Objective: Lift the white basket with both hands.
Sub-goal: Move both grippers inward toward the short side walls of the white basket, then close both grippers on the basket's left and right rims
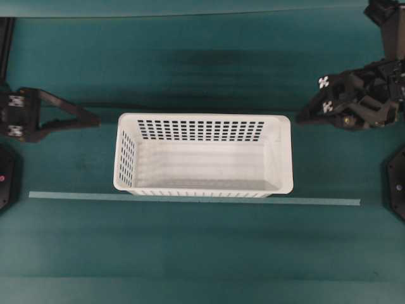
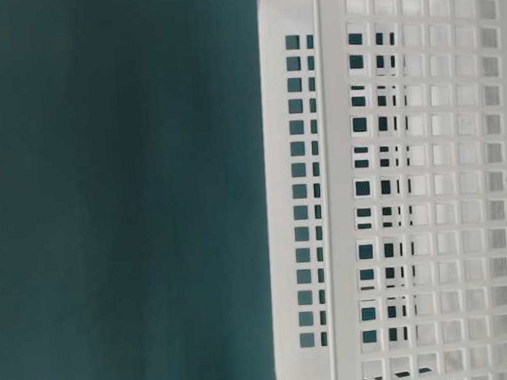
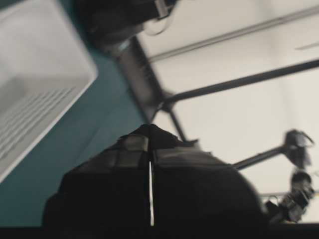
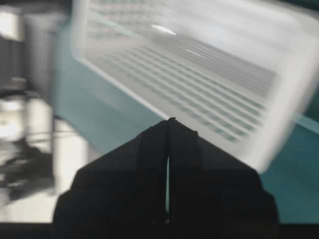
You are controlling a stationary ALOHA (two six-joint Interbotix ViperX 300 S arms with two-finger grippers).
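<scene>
A dark teal worktop [image 1: 202, 253] fills the overhead view, with a thin pale strip [image 1: 190, 198] running across it from left to right. In the left wrist view a bright, blurred room with dark bars shows beyond the worktop's edge.

On the left, the left claw [image 1: 95, 118] points toward the middle, its jaws together and holding nothing, near but not touching the basket's left end.

The white basket [image 1: 202, 189] stands upright at the middle of the worktop, its front wall just along the pale strip. Rows of small holes line its walls, and only its bare floor shows inside.

On the right, the right claw [image 1: 301, 118] has its jaws pressed together, with nothing in them, close to the basket's back right corner and apart from it.
</scene>
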